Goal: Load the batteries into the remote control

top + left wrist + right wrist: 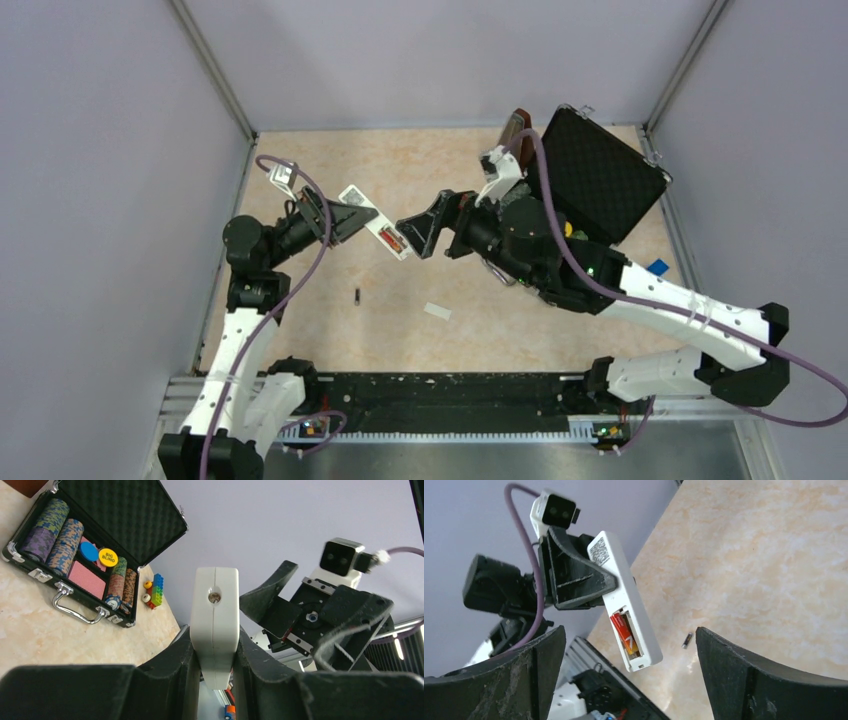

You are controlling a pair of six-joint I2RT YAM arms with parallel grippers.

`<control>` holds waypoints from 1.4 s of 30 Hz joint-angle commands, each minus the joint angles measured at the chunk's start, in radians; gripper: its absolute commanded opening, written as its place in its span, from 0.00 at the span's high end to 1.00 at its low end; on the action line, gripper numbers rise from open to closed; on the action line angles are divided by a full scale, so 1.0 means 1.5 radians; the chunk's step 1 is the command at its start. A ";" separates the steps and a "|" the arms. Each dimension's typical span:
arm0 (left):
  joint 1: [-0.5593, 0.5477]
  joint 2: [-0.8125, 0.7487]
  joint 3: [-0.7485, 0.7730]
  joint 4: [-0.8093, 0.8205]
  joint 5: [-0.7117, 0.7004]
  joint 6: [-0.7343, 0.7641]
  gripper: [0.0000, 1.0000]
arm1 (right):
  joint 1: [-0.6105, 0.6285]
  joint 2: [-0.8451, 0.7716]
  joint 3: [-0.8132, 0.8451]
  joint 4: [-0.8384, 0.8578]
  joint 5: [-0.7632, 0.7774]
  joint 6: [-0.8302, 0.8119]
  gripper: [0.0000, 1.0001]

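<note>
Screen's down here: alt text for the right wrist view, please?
The left gripper holds the white remote control above the table, its battery bay open with the red battery seated inside. A black battery lies on the table, and the right gripper stands open, framing the bottom corners.

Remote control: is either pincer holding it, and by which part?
The left pincer clamps the remote control at its labelled half, away from the open battery bay. The right pincer stands open, holding nothing.
</note>
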 commanded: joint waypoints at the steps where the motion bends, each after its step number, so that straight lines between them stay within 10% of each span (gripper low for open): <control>1: -0.001 -0.026 0.035 0.028 -0.011 0.012 1.00 | 0.007 -0.033 -0.028 -0.044 0.084 0.230 0.01; 18: -0.001 -0.039 0.031 0.019 -0.036 -0.031 1.00 | 0.007 0.043 -0.127 0.246 -0.004 0.421 0.01; 42: -0.001 -0.054 0.036 -0.005 -0.036 -0.017 1.00 | 0.007 0.071 -0.114 0.239 0.015 0.421 0.26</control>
